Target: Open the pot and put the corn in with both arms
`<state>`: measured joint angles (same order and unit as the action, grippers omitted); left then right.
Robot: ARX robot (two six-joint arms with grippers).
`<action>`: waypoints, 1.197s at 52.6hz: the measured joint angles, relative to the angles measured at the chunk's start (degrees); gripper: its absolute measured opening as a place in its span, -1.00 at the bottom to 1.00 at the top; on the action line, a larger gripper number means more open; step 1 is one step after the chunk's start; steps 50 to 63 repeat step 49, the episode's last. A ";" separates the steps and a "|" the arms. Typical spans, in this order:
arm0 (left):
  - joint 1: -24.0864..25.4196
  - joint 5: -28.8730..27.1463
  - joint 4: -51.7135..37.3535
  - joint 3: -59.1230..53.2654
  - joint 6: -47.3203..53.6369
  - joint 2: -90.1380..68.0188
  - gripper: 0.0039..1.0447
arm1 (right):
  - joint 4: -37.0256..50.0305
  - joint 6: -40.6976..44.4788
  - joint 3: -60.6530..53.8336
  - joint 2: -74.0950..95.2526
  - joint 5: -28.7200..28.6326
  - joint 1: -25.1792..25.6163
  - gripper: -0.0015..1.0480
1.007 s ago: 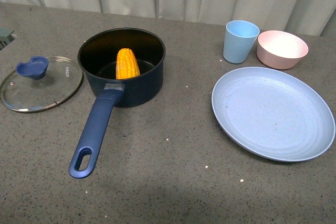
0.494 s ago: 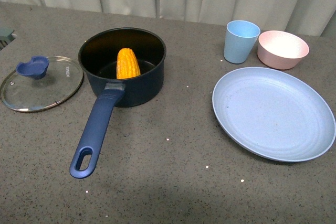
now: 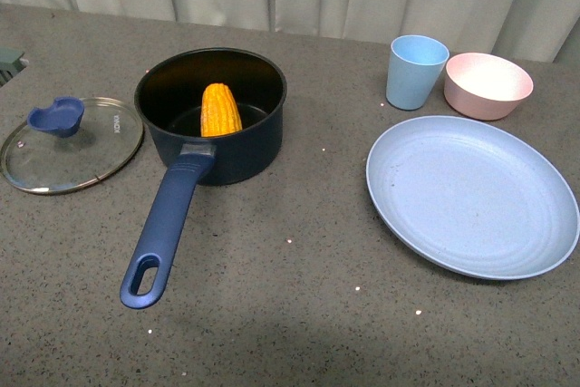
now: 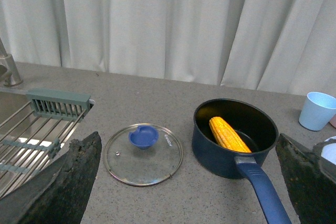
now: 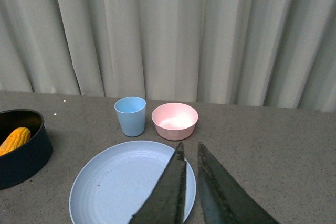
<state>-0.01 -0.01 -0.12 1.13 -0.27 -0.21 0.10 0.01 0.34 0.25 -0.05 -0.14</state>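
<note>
Left gripper (image 4: 184,182): wide apart, holding nothing; its two fingers (image 4: 63,182) stand at either edge of the left wrist view, raised clear of the counter (image 3: 299,314).
Right gripper (image 5: 191,192): fingers nearly closed, only a thin gap between them, nothing in it; it hangs short of the near edge of the plate (image 5: 115,182).
Pot (image 4: 233,135): ahead of the left gripper, toward its right finger, uncovered, handle (image 4: 265,192) pointing back at that finger. In the right wrist view only part of it shows, well off to the side of the gripper.
Corn (image 3: 220,111): lying inside the pot, tilted, its tip leaning up on the pot wall.
Lid (image 4: 143,153): flat on the counter between the left fingers, just beside the pot, knob (image 4: 143,136) up.
Rack (image 4: 31,135): beyond the left finger, over a sink.
Cup (image 5: 130,115): past the plate, ahead of the right gripper.
Bowl (image 5: 175,120): just beside the cup, equally far.
Curtain (image 5: 168,30): farthest, behind everything.
</note>
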 joint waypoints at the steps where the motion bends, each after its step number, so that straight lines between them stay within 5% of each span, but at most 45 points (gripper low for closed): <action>1: 0.00 0.00 0.00 0.00 0.00 0.00 0.88 | 0.00 -0.02 0.00 0.00 0.00 0.00 -0.69; 28: -0.02 0.00 0.00 0.00 0.00 0.00 0.88 | 0.00 -0.07 0.00 0.00 -0.02 0.00 0.85; 63: 0.00 0.00 0.00 0.00 0.00 0.00 0.88 | 0.00 -0.04 0.00 0.00 -0.02 0.00 0.83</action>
